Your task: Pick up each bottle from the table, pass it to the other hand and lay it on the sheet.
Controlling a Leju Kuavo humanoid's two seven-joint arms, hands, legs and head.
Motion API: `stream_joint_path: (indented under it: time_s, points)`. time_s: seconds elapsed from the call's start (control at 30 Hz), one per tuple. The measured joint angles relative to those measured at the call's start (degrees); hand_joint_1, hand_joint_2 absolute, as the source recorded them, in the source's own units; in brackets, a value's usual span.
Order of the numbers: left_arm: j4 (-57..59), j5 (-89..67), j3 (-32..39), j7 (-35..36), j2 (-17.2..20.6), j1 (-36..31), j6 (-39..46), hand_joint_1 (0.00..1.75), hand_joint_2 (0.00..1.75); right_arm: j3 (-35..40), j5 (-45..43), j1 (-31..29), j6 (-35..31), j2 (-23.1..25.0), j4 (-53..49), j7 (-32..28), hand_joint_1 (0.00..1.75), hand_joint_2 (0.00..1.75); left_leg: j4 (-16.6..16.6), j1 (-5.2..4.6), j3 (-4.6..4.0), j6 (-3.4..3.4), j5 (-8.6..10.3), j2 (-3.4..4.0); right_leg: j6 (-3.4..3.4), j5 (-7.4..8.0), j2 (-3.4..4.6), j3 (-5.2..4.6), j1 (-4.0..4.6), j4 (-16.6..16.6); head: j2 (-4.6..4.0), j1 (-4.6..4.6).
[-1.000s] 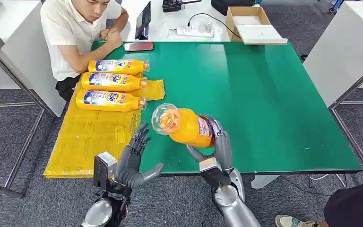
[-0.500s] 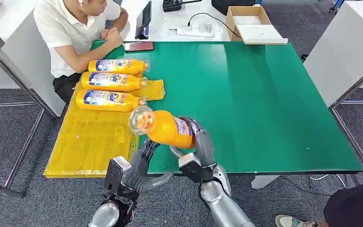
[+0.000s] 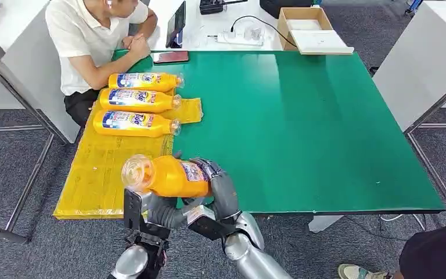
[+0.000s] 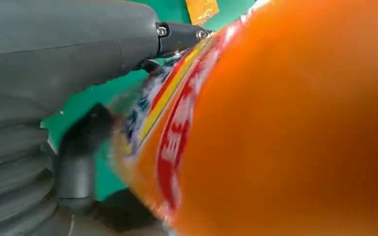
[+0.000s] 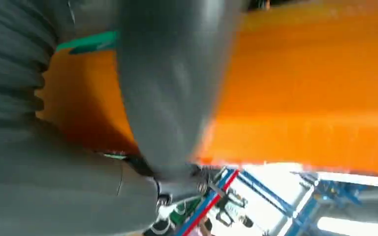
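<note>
Left hand [image 3: 161, 210]: at the near counter edge, directly under the bottle, thumb and fingers against its label in the left wrist view. It is still open, not gripping yet; judged to be receiving the hand-over.

Right hand [image 3: 218, 187]: fingers wrapped round the bottle's base end, carrying it. Held at the base, likely so the body is free for the other hand.

Bottle [image 3: 165, 176]: orange, on its side in the air, clear cap end pointing left, over the border between sheet and green counter [image 3: 302, 128].

Sheet [image 3: 107, 168]: yellow, on the counter's left part, bare at its near end, where this bottle would probably go.

Three bottles [image 3: 135, 100]: laid side by side on the sheet's far part, caps pointing right.

Person [image 3: 90, 40]: seated at the far left corner, arms on the counter.
</note>
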Motion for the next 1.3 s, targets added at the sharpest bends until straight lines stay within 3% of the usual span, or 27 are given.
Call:
stream_joint_path:
  time_s: [0.33, 0.37, 0.4, 0.43, 0.53, 0.57, 0.6, 0.63, 0.73, 0.77, 1.13, 1.23, 1.3]
  points:
    - [0.0, 3.5, 0.9, -0.5, -0.4, 0.2, -0.8, 0.0, 1.75, 2.1, -1.0, -0.4, 0.9, 0.6, 2.3, -0.4, 1.75, 1.75, 0.0, 0.0, 0.0, 0.0, 0.0, 0.01, 0.0, 0.0, 0.0, 0.0, 0.0, 0.0, 0.0, 0.0]
    - [0.0, 4.4, 1.0, -0.6, -0.5, 0.2, -0.9, 0.09, 1.75, 2.4, -1.2, -0.4, 1.1, 0.8, 2.6, -0.5, 1.75, 1.75, 0.0, 0.0, 0.0, 0.0, 0.0, 0.01, 0.0, 0.0, 0.0, 0.0, 0.0, 0.0, 0.0, 0.0]
    - [-0.1, 5.4, 1.2, -0.9, -0.5, 0.2, -1.0, 1.57, 1.75, 2.7, -1.4, -0.4, 1.4, 0.9, 3.0, -0.6, 1.75, 1.75, 0.0, 0.0, 0.0, 0.0, 0.0, 0.01, 0.0, 0.0, 0.0, 0.0, 0.0, 0.0, 0.0, 0.0]
    - [-0.3, 6.2, 1.5, -1.2, -0.5, 0.3, -1.0, 1.75, 1.75, 3.1, -1.7, -0.6, 1.5, 1.1, 3.4, -0.8, 1.75, 1.75, 0.0, 0.01, 0.0, 0.0, 0.0, 0.01, 0.0, 0.0, 0.0, -0.01, 0.01, 0.0, 0.0, 0.0]
    - [-1.0, 7.3, 1.9, -1.8, -0.6, 0.8, -1.2, 1.75, 1.75, 3.9, -2.5, -1.4, 1.8, 1.4, 4.5, -1.3, 1.71, 1.75, 0.0, 0.02, 0.0, 0.0, 0.0, 0.02, 0.0, 0.0, 0.01, -0.03, 0.01, 0.0, 0.0, 0.0]
    - [-1.1, 7.6, 1.9, -2.1, -0.6, 0.9, -1.4, 1.75, 1.75, 4.2, -2.7, -1.7, 1.9, 1.5, 5.0, -1.7, 1.48, 1.75, 0.0, 0.02, 0.0, 0.0, 0.0, 0.02, 0.0, 0.0, 0.01, -0.03, 0.01, 0.0, 0.0, -0.02]
    - [-1.3, 7.9, 2.1, -2.3, -0.5, 0.9, -1.7, 1.75, 1.75, 4.5, -3.0, -2.0, 1.9, 1.5, 5.2, -1.9, 0.4, 1.75, 0.0, 0.02, 0.0, 0.0, 0.0, 0.02, 0.0, 0.0, 0.01, -0.03, 0.01, 0.0, -0.02, 0.0]
    - [-1.4, 8.1, 2.3, -2.5, -0.5, 1.0, -2.0, 1.75, 1.75, 4.6, -3.1, -2.3, 2.0, 1.6, 5.5, -2.0, 0.03, 1.75, 0.0, 0.01, 0.0, 0.0, 0.0, 0.02, 0.0, 0.0, 0.01, -0.03, 0.01, 0.0, 0.0, 0.0]
    - [-1.4, 8.5, 2.4, -3.1, -0.5, 1.0, -2.1, 1.75, 1.75, 5.4, -3.2, -2.7, 2.1, 1.6, 6.0, -2.0, 0.0, 1.75, 0.0, 0.01, 0.0, 0.0, 0.0, 0.01, 0.0, 0.0, 0.01, -0.03, 0.01, 0.0, -0.02, 0.0]
    - [-1.5, 8.5, 2.6, -3.3, -0.5, 1.0, -2.1, 1.75, 1.75, 5.7, -3.3, -2.6, 2.5, 1.6, 6.2, -2.0, 0.0, 0.0, 0.0, 0.01, 0.0, 0.0, 0.0, 0.02, 0.0, 0.0, 0.01, -0.03, 0.01, 0.0, 0.0, 0.02]
    - [-3.6, 6.9, 4.6, -5.1, 0.2, 2.4, -0.3, 1.75, 1.75, 7.6, -4.7, -1.0, 2.4, 1.6, 6.2, -1.9, 0.0, 0.0, 0.0, 0.03, -0.03, -0.01, 0.0, 0.02, -0.01, -0.01, 0.0, -0.07, 0.02, 0.0, 0.0, 0.0]
    - [-4.5, 4.6, 6.0, -6.1, 0.2, 2.4, 4.3, 1.75, 1.75, 7.8, -5.4, 0.0, 2.4, 1.6, 6.2, -2.2, 0.0, 0.0, 0.0, 0.04, -0.05, -0.01, 0.0, 0.04, -0.01, -0.01, 0.0, -0.09, 0.02, 0.0, 0.0, -0.02]
    - [-4.6, -0.6, 7.6, -6.7, 0.2, 1.5, 12.4, 1.75, 1.75, 7.8, -5.8, 0.7, 2.4, 1.5, 6.2, -2.8, 0.0, 0.0, 0.0, 0.05, -0.05, -0.01, 0.0, 0.03, -0.02, 0.0, 0.01, -0.09, 0.03, 0.0, -0.02, 0.02]
